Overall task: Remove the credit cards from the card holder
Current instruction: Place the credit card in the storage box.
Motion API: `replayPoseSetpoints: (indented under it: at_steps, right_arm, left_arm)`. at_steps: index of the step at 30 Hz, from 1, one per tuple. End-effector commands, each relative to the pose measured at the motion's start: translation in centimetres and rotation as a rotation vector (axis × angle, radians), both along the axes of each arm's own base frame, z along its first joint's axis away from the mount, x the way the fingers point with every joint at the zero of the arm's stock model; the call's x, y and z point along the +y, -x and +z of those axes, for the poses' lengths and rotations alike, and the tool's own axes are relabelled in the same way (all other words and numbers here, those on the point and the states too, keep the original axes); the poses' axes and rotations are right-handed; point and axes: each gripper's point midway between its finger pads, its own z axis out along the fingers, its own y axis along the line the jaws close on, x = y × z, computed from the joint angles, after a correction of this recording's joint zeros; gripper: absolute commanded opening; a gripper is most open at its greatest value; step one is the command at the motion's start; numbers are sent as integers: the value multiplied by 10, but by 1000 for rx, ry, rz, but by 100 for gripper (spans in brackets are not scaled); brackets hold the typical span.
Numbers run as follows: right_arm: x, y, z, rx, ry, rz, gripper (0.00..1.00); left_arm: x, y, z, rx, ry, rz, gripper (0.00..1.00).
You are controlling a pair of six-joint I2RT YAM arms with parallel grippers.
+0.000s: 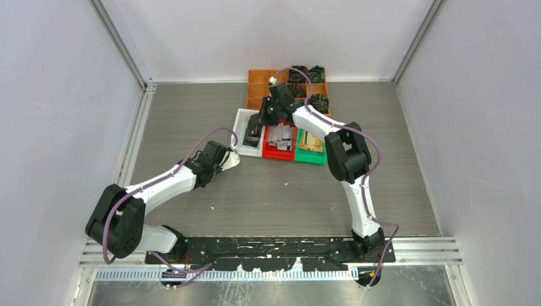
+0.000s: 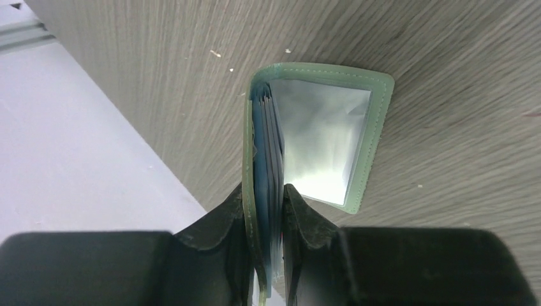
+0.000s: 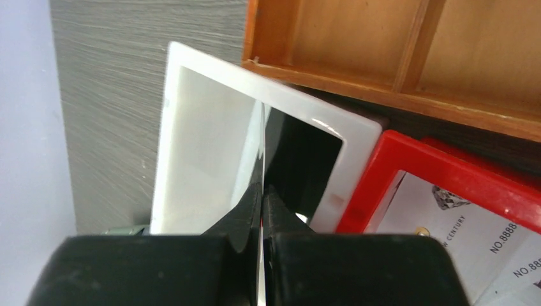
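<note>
In the top view the left fingers (image 1: pixel 220 159) are clenching the card holder (image 1: pixel 232 159) low over the desk (image 1: pixel 287 191), just left of the white bin (image 1: pixel 238 127), where the right fingers (image 1: pixel 254 134) are hanging; in the left wrist view the sage-green card holder is gaping open, its long axis running straight away from the fingers; in the right wrist view the fingers are pinching one thin card (image 3: pixel 263 146) edge-on above that bin.

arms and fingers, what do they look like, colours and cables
The left arm and right arm have white links, bulky black joints and looping purple cables. Fingers are matte black and tapered; a green light glows on the right wrist.
</note>
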Motion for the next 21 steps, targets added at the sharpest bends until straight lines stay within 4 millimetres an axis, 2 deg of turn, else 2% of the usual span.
replayPoseSetpoints:
  at_steps: [1,7,9,12,15,18,21]
  right_arm:
    - [3,-13,21,-82,12,8,1]
    - [-2,-14,21,-86,26,-3,3]
    - [-5,-14,26,-95,31,-15,15]
    - [-10,-12,38,-115,40,-32,21]
    - [-17,-12,55,-156,47,-52,35]
    - [-23,-9,72,-195,46,-63,40]
    - [-27,-5,89,-224,44,-62,42]
  left_arm:
    - [-14,11,0,16,112,69,7]
    - [-6,5,-2,-68,71,75,9]
    - [-7,7,-4,-71,67,76,23]
    - [-15,19,-6,-35,99,91,31]
    - [-27,30,-7,11,155,99,40]
    - [-43,42,-5,82,269,107,49]
    - [-61,61,-6,169,394,86,63]
